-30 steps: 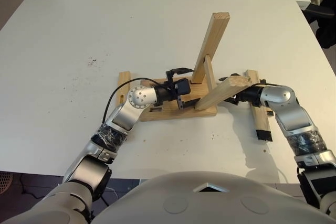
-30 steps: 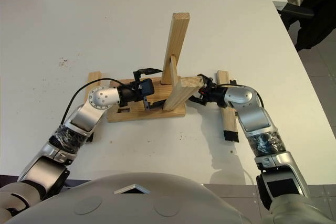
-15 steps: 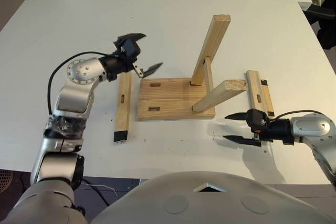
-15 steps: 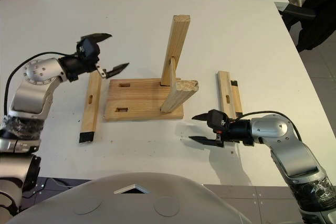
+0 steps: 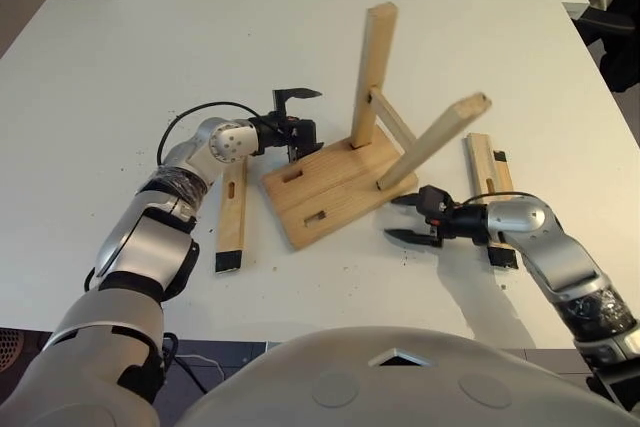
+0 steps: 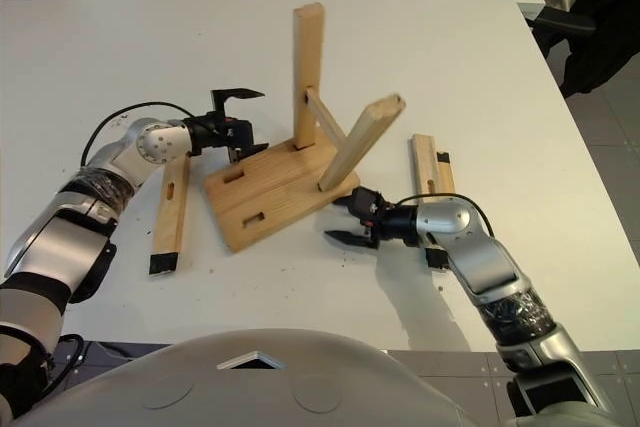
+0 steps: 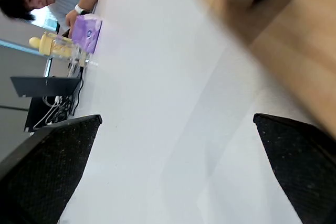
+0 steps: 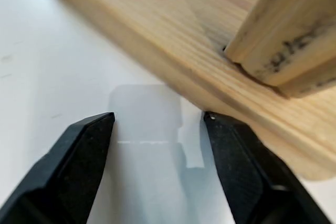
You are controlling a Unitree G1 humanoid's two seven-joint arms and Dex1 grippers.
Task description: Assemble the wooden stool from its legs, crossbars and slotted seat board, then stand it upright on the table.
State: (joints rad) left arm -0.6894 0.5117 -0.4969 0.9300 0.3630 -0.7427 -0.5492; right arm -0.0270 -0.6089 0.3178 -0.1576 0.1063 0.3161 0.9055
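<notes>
L hand (image 5: 299,120), R hand (image 5: 393,218) wide; R wrist view: finger (image 8: 247,166) just beside seat board (image 8: 173,40).

Office or lab: white tables (image 5: 120,57), desk chair (image 6: 565,22)

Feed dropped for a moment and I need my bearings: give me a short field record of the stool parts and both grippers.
Seat board: lying on the table, two slots empty
Fitted legs: one near upright, one leaning, crossbar between them
Loose legs: one left of the board, one right
Left gripper: open, at the board's far left corner
Right gripper: open, at the board's near right corner
</notes>
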